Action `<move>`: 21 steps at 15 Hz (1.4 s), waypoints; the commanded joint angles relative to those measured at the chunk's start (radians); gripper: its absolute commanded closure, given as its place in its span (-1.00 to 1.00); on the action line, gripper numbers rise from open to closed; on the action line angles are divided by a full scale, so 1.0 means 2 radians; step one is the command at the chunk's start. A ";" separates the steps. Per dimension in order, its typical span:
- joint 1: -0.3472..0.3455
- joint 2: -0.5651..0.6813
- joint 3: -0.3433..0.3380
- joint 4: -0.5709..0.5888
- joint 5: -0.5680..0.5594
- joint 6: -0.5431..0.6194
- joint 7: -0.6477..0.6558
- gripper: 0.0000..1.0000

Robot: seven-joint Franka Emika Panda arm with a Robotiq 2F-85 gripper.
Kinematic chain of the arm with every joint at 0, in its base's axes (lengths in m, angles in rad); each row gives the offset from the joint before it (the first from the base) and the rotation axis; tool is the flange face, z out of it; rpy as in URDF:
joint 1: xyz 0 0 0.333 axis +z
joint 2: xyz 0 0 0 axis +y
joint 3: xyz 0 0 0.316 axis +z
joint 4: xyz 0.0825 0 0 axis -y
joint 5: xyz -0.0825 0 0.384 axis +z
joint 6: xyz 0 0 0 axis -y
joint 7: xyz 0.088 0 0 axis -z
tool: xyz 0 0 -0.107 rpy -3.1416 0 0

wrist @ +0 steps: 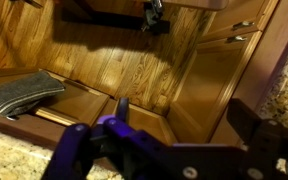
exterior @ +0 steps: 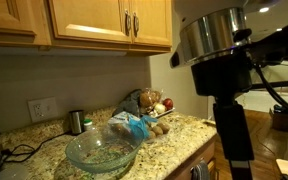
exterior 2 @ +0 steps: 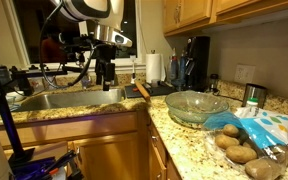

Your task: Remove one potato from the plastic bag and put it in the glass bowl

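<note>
End effector (exterior 2: pixel 106 74) agape, well apart from round glass bowl (exterior 2: pixel 191 109), lumpy potatoes (exterior 2: pixel 240 152).

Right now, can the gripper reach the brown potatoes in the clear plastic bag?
Probably: the gripper hangs by the sink, and the round glass bowl sits off to the side, not between it and the potatoes.

A steel sink (exterior 2: pixel 69 100) is set into the speckled granite countertop (exterior 2: pixel 184 135). Just past the sink's end, by the wall, stands a paper towel roll (exterior 2: pixel 154 68). Farther from the sink along that wall come a dark appliance (exterior 2: pixel 194 62), a white wall outlet (exterior 2: pixel 246 73) and a small metal canister (exterior 2: pixel 252 95). Wooden cabinet fronts (exterior 2: pixel 114 145) sit below the sink, and wooden upper cabinets (exterior 2: pixel 219 10) hang well beyond it.
</note>
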State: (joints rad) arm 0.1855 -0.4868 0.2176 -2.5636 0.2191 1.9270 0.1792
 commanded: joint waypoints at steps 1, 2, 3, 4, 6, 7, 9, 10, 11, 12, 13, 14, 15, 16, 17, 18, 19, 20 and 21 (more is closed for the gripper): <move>0.001 0.000 -0.002 0.001 -0.001 -0.001 0.001 -1.00; 0.001 0.000 -0.002 0.001 -0.001 -0.001 0.001 -1.00; -0.001 -0.002 -0.001 0.000 -0.007 0.003 0.002 -1.00; -0.002 -0.002 -0.003 -0.001 -0.006 0.005 0.002 -1.00; -0.007 -0.006 -0.005 -0.003 -0.009 0.009 0.006 -1.00; -0.010 -0.009 -0.005 -0.005 -0.011 0.014 0.010 -1.00; -0.020 -0.017 -0.001 -0.011 -0.028 0.029 0.027 -1.00; -0.024 -0.018 -0.002 -0.011 -0.034 0.035 0.033 -1.00; -0.029 -0.019 -0.001 -0.012 -0.042 0.040 0.040 -1.00; -0.034 -0.020 0.000 -0.013 -0.052 0.047 0.049 -1.00; -0.039 -0.020 0.001 -0.014 -0.061 0.054 0.057 -1.00; -0.045 -0.021 0.000 -0.014 -0.070 0.060 0.066 -1.00; -0.050 -0.021 0.000 -0.015 -0.080 0.067 0.073 -1.00; -0.055 -0.021 0.001 -0.016 -0.090 0.073 0.082 -1.00; -0.063 -0.022 0.001 -0.018 -0.103 0.080 0.092 -1.00; -0.069 -0.023 0.000 -0.019 -0.115 0.086 0.099 -1.00; -0.078 -0.025 -0.002 -0.020 -0.127 0.094 0.110 -1.00; -0.086 -0.026 -0.004 -0.020 -0.138 0.101 0.118 -1.00; -0.097 -0.027 -0.008 -0.019 -0.149 0.106 0.126 -1.00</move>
State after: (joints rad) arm 0.0365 -0.4913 0.2133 -2.5656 -0.0186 2.0923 0.3714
